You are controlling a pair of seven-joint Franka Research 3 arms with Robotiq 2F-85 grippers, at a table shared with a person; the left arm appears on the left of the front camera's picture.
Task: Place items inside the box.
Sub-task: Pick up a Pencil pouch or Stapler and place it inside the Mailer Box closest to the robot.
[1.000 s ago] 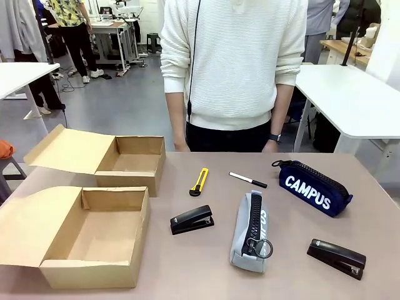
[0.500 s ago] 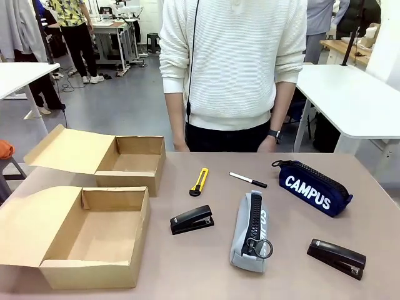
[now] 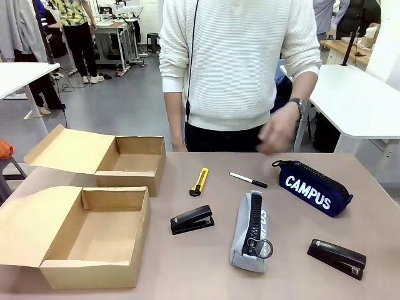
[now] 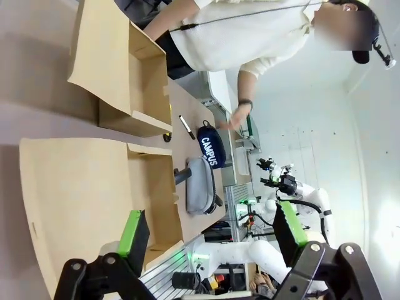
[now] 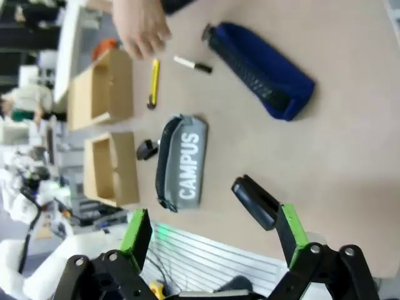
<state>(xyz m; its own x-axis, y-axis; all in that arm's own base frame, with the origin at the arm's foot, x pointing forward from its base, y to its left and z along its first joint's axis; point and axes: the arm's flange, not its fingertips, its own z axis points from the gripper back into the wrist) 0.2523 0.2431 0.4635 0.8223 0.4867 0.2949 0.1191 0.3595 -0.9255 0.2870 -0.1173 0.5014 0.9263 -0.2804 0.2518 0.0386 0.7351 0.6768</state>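
Two open cardboard boxes stand at the table's left, a near box [image 3: 94,234] and a far box [image 3: 128,164]. To their right lie a yellow utility knife [image 3: 199,181], a black-and-white pen [image 3: 247,180], a black stapler [image 3: 192,219], a grey pouch [image 3: 251,231] and a second stapler [image 3: 335,257]. My right gripper [image 5: 212,236] is open above the table edge, near that stapler [image 5: 256,201] and the grey "CAMPUS" pouch [image 5: 184,164]. Open too, my left gripper [image 4: 209,228] hangs beside the near box [image 4: 94,187].
A navy "CAMPUS" pouch [image 3: 311,187] lies at the far right. The person stands at the far side with one hand [image 3: 278,131] raised over the table edge, near the pen. White tables flank the scene.
The person's hand has come up from beside the hip and now hovers, blurred, above the far edge near the pen and the navy pouch. Nothing on the table moved.
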